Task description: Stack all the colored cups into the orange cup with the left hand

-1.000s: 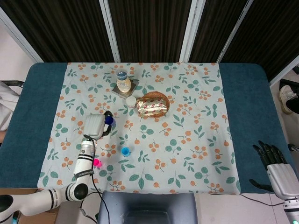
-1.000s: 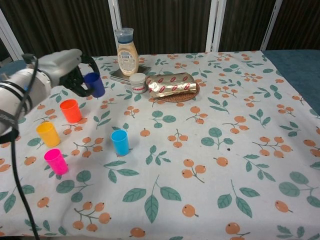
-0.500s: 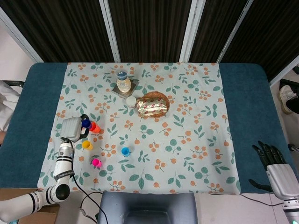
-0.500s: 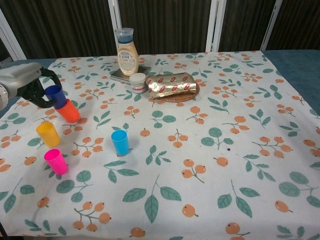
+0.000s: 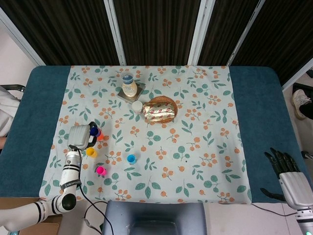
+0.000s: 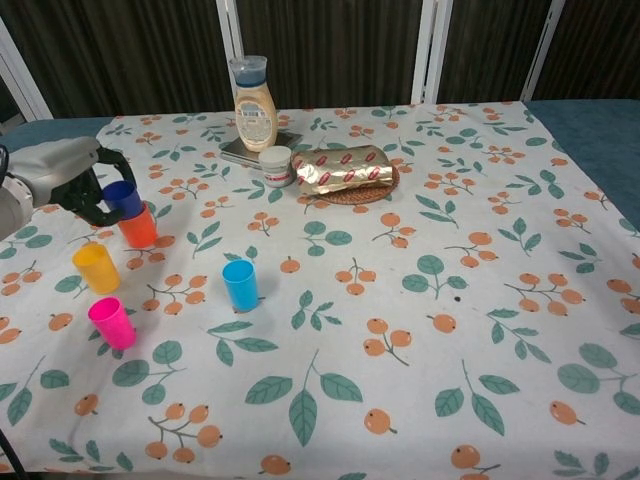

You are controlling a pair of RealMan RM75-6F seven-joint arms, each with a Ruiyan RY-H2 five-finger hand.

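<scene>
- Left hand (image 6: 75, 180) at the counter's left side, clenched around the dark blue cup (image 6: 123, 198), fingers wrapped on its side.
- Dark blue cup sat partway inside the orange cup (image 6: 138, 227), rim poking out on top.
- Yellow cup (image 6: 96, 267) just in front of the orange one, pink cup (image 6: 111, 322) nearer still, both upright on the flowery cloth (image 6: 420, 330).
- Light blue cup (image 6: 240, 284) off on its own, further right.
- Right hand (image 5: 286, 169) way over past the counter's (image 5: 261, 112) right edge, released, fingers apart, nothing in it.
- Sauce bottle (image 6: 254, 104), little jar (image 6: 275, 165) and a basket (image 6: 350, 175) with a foil packet at the back.
</scene>
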